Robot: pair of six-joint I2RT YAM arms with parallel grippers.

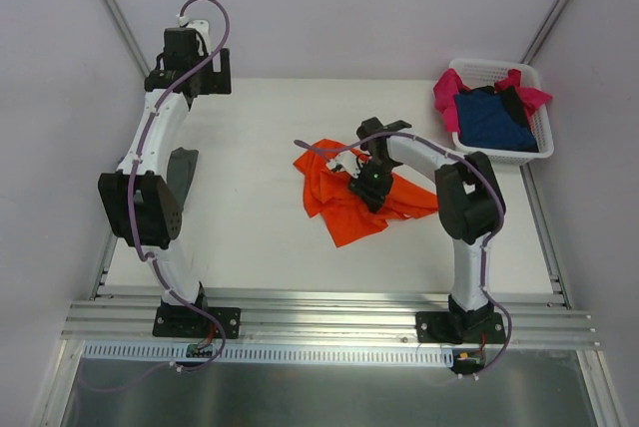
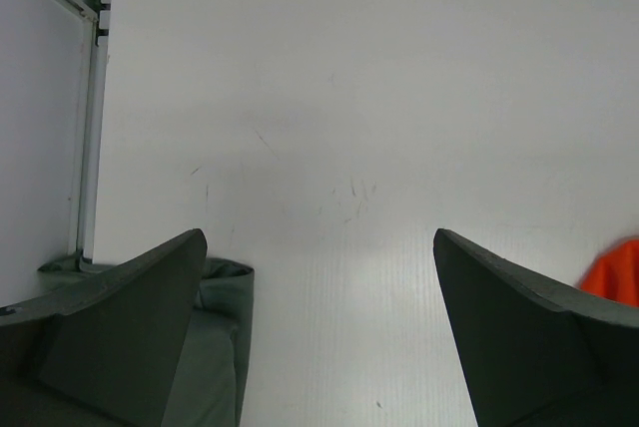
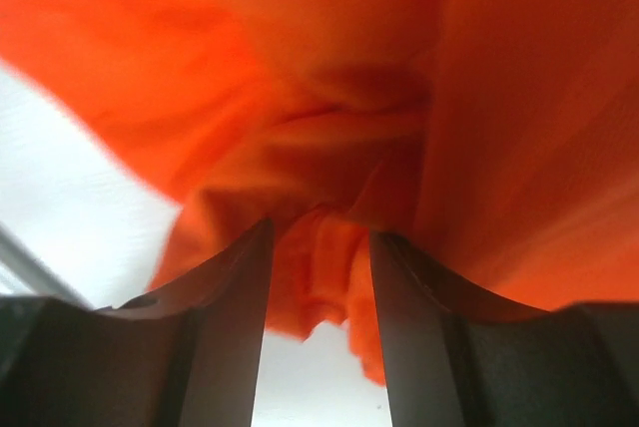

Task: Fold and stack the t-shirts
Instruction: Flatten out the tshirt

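Observation:
The bright orange t-shirt lies crumpled in the middle of the table. My right gripper is down on it, and in the right wrist view its jaws are part open around a bunched fold of orange cloth. The grey-green t-shirt lies folded at the table's left edge, partly hidden by the left arm; it also shows in the left wrist view. My left gripper is raised at the back left, open and empty. The magenta t-shirt and navy t-shirt lie in the basket.
The white slatted basket stands at the back right corner of the table. Metal rails run along the table's left and right edges and along the front by the arm bases.

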